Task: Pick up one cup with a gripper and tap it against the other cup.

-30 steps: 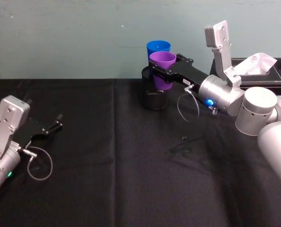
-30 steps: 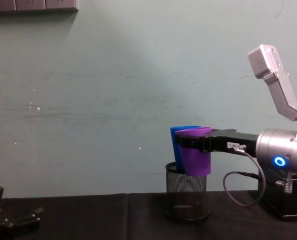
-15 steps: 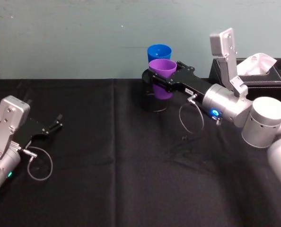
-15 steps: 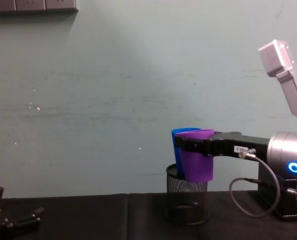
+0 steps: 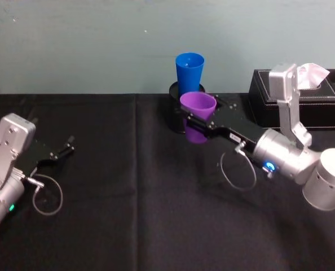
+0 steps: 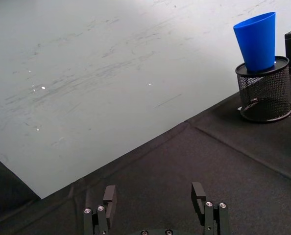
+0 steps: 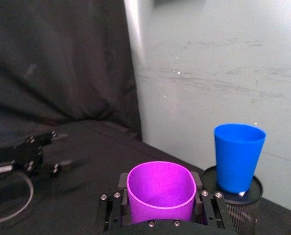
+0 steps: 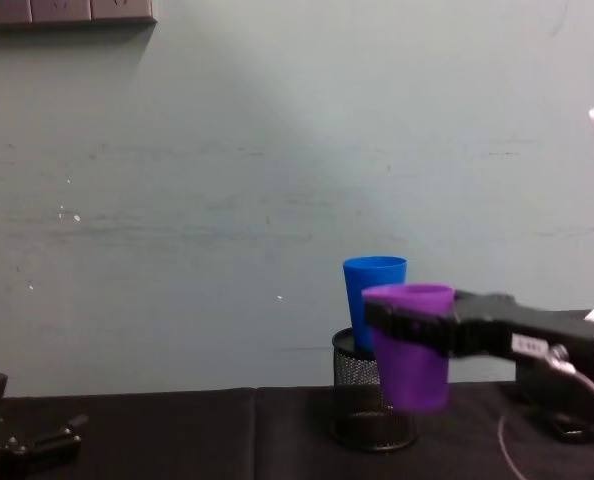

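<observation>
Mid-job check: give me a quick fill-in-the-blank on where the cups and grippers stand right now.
The right gripper is ___ on the purple cup.
The blue cup stands ___ the wire-mesh pen holder.
The two cups are ___ (touching/apart).
The left gripper is ___ (open/shut).
Missing words: shut; on; apart; open.

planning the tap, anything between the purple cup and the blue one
Nothing visible. The right gripper holds the purple cup apart from the blue cup, whose base sits on the mesh holder. Left gripper is parked aside.
</observation>
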